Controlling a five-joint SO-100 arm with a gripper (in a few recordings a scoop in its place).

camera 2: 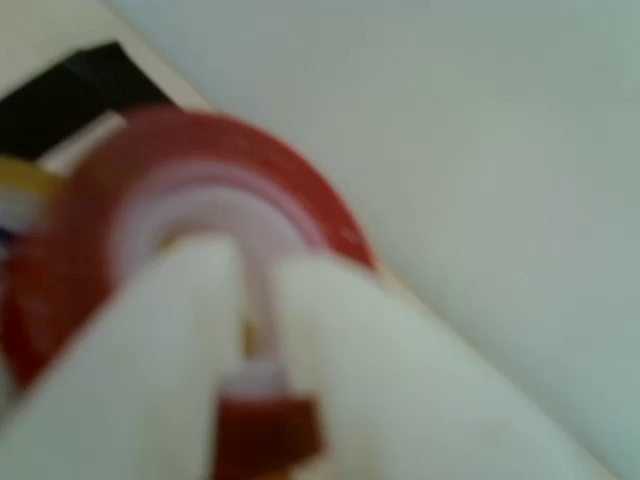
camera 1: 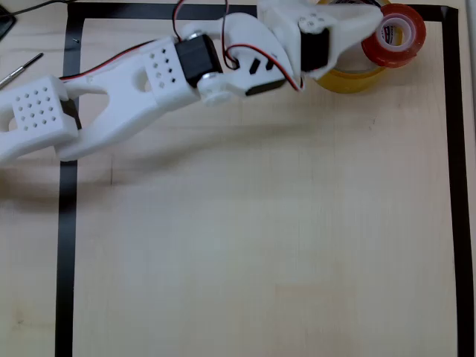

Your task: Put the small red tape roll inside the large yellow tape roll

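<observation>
The small red tape roll (camera 1: pixel 413 31) lies at the top right of the overhead view, over the right part of the large yellow tape roll (camera 1: pixel 357 80). My white gripper (camera 1: pixel 378 30) is shut on nothing. Through the red ring's hole I see printed letters on a white core. Most of the yellow roll is hidden under the gripper and wrist. In the blurred wrist view both fingers (camera 2: pixel 180 310) are in front of the red roll (camera 2: pixel 300 180), with my gripper (camera 2: pixel 255 290) closed on nothing. A sliver of the yellow roll (camera 2: pixel 20 180) shows at the left edge.
A black tape border (camera 1: pixel 67 223) frames the light wooden table (camera 1: pixel 260 245). The rolls sit close to its top right corner (camera 1: pixel 450 15). A thin metal tool (camera 1: pixel 21 68) lies outside the border at the top left.
</observation>
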